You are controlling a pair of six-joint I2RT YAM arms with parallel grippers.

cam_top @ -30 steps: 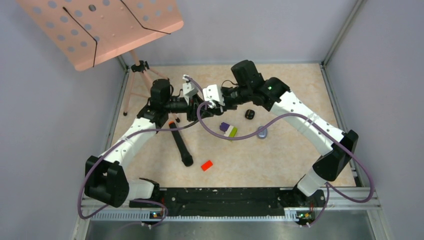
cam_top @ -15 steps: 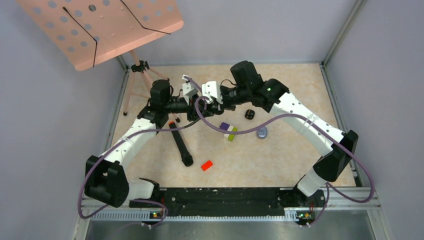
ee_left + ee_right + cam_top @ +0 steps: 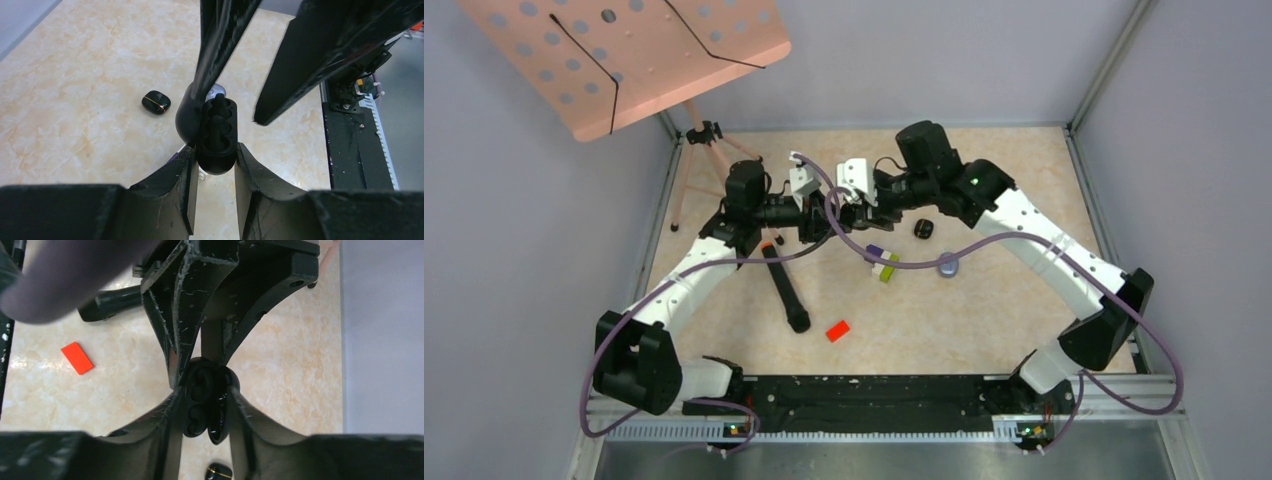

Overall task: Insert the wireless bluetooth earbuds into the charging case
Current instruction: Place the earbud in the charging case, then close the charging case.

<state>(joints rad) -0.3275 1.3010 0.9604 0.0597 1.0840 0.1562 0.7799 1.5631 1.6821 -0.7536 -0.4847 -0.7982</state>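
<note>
My left gripper is shut on the base of a black charging case and holds it up above the table with its lid hinged open. In the right wrist view the same case stands between the fingers of my right gripper, which is open. One right finger lies along the glossy lid; the other stands a little off the case. The case's wells look dark and rounded. I cannot tell whether the earbuds sit in them. In the top view both grippers meet at the table's back middle.
A closed black case with a gold line and a pale bluish case lie right of the grippers. A purple, white and green block, a red block, a black rod and a pink music stand are also here.
The right gripper's fingers have spread apart around the case, and the right arm's elbow has swung slightly to the right. The left arm and its grip have not moved.
</note>
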